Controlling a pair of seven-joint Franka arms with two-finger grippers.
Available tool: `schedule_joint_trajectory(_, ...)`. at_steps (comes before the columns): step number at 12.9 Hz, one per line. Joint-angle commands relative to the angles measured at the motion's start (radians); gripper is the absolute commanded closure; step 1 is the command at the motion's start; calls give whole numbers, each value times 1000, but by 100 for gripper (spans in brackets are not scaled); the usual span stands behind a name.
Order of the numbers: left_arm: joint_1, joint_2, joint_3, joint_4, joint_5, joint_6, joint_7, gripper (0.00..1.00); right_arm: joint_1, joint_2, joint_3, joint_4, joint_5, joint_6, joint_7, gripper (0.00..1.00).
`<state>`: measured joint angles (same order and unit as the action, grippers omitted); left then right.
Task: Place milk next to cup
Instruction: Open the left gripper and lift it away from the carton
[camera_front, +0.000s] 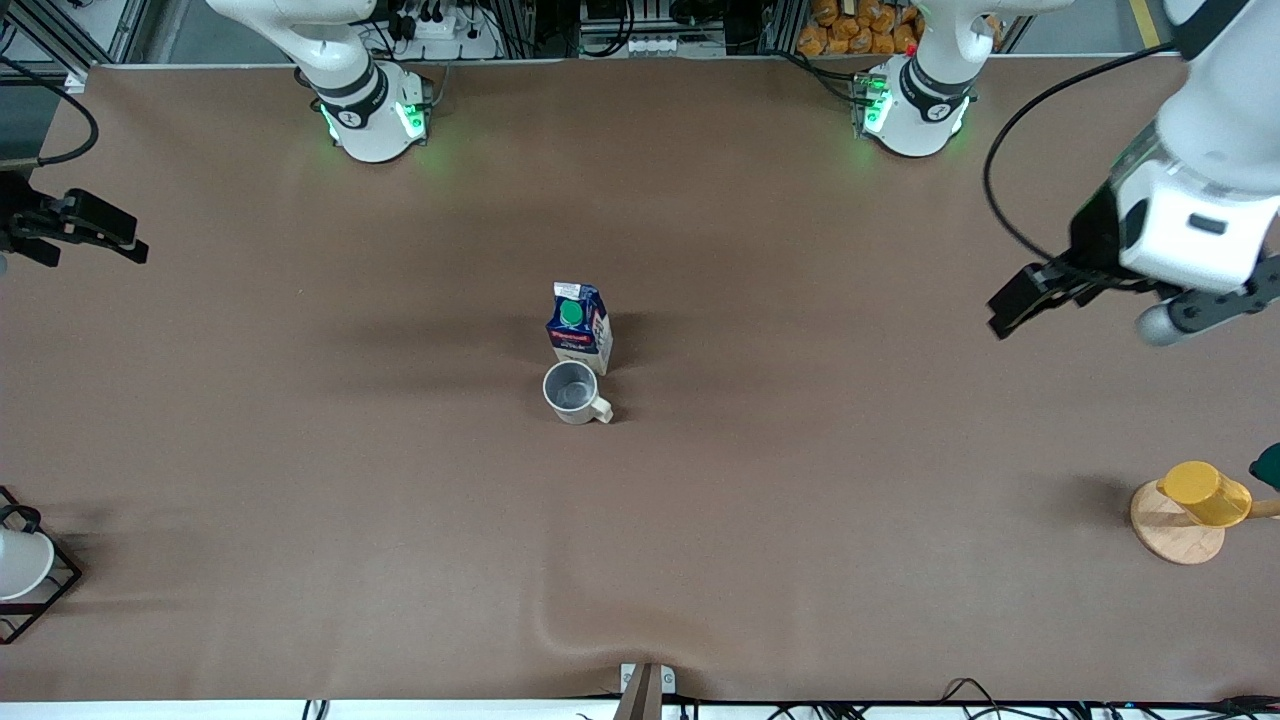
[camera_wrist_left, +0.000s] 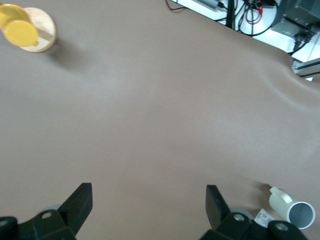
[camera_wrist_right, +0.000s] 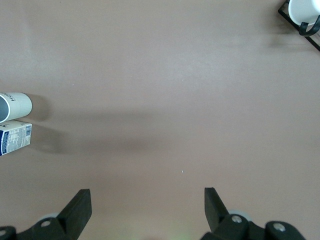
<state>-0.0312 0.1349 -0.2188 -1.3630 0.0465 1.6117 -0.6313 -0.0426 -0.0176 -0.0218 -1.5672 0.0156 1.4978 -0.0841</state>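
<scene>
milk carton (camera_front: 579, 337) standing upright, touching the mug (camera_front: 574, 391). left gripper (camera_wrist_left: 149, 204) and right gripper (camera_wrist_right: 147, 202) both wide open, empty; only wrist views show that.

From the front view we look steeply down from high across the table (camera_front: 300, 500), facing both robot bases and taking in the whole tabletop. Each wrist view looks down past its own spread jaws from well above the cloth. Ahead of the left jaws we see the mug (camera_wrist_left: 295, 210); ahead of the right jaws, mug and milk carton (camera_wrist_right: 14, 138). All three views share that central pair.
</scene>
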Motion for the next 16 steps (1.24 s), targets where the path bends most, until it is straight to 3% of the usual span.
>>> schedule_joint_trajectory(1, 85, -69, -17, -82, 7, 17, 201, 0, -6, 11, 8, 23, -2, -8, 12, 0)
schedule_joint_trajectory(5, 137, -95, -7, -106, 6, 8, 398, 0, -6, 11, 8, 23, -3, -5, 12, 0)
schedule_joint_trajectory(8, 108, -104, 39, -107, 18, -25, 516, 0, -6, 11, 8, 23, -6, 9, 12, 0)
schedule_joint_trajectory(10, 73, -106, 93, -102, 12, -39, 535, 0, -6, 11, 8, 23, -6, 10, 12, 0)
schedule_joint_trajectory(16, 71, -106, 95, -100, 3, -75, 532, 0, -5, 13, 8, 23, -5, 10, 12, 0)
